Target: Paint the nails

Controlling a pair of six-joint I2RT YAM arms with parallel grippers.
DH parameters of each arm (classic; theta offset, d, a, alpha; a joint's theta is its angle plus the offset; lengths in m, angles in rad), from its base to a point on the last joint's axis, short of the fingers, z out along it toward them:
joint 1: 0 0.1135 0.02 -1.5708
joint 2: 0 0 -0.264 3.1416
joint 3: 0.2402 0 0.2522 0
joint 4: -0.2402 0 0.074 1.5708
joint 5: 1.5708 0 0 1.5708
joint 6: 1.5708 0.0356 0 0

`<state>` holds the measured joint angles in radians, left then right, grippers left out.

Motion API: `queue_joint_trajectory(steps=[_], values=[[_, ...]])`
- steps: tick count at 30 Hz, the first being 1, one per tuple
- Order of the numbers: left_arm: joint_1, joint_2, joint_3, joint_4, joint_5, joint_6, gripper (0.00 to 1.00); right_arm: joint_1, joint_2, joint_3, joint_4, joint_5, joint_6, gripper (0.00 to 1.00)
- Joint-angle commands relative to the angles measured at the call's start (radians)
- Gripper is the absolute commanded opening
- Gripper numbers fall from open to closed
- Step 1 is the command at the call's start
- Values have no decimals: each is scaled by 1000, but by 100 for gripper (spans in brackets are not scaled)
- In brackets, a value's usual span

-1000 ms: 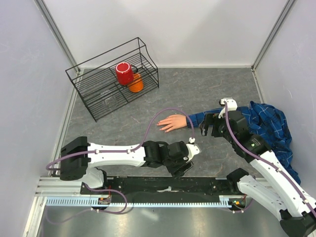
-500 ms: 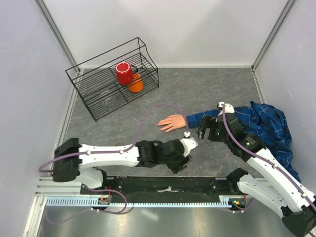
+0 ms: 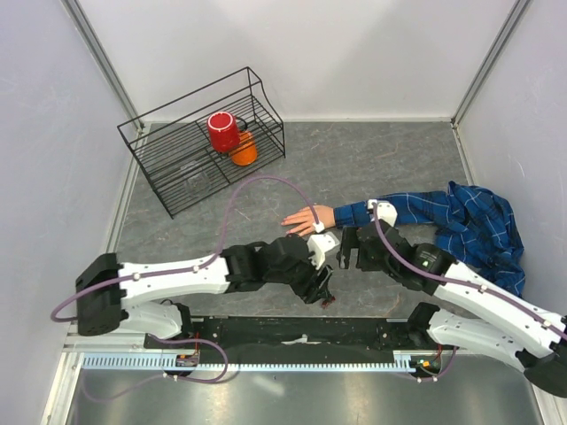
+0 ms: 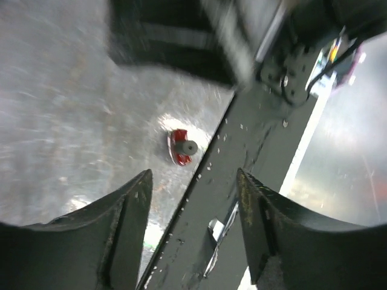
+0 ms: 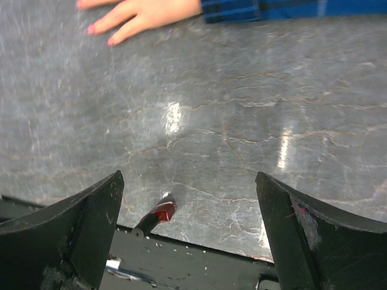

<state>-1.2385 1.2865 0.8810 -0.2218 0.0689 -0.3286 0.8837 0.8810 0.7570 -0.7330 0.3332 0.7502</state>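
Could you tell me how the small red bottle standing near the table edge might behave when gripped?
The bottle stands upright with a round dark cap, so it may tip over if nudged. It looks tiny and glossy, so it is probably light and slippery. The table looks smooth, so it would likely slide.

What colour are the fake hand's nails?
The nails look pinkish red; the right wrist view shows them best.

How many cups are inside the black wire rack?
3: a red mug near the middle of the black wire rack, an orange cup just right of it, and a clear cup at the left. None seems hidden.
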Motion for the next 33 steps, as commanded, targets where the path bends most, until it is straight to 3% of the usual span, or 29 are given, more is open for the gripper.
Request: queue_joint_trajectory(steps=[1, 7, 18, 24, 33], values=[[-19, 103, 62, 15, 51, 3, 60, 3, -68, 7, -84, 134, 141, 98], [-64, 210, 133, -17, -38, 20, 56, 3, -172, -1, -206, 233, 202, 98], [-127, 324, 211, -94, -224, 19, 48, 3, -206, -10, -210, 254, 187, 98], [-128, 349, 202, -103, -239, -3, 47, 3, -214, -8, -206, 257, 184, 98], [-134, 389, 199, -96, -221, -12, 36, 3, -218, -15, -200, 259, 184, 98]])
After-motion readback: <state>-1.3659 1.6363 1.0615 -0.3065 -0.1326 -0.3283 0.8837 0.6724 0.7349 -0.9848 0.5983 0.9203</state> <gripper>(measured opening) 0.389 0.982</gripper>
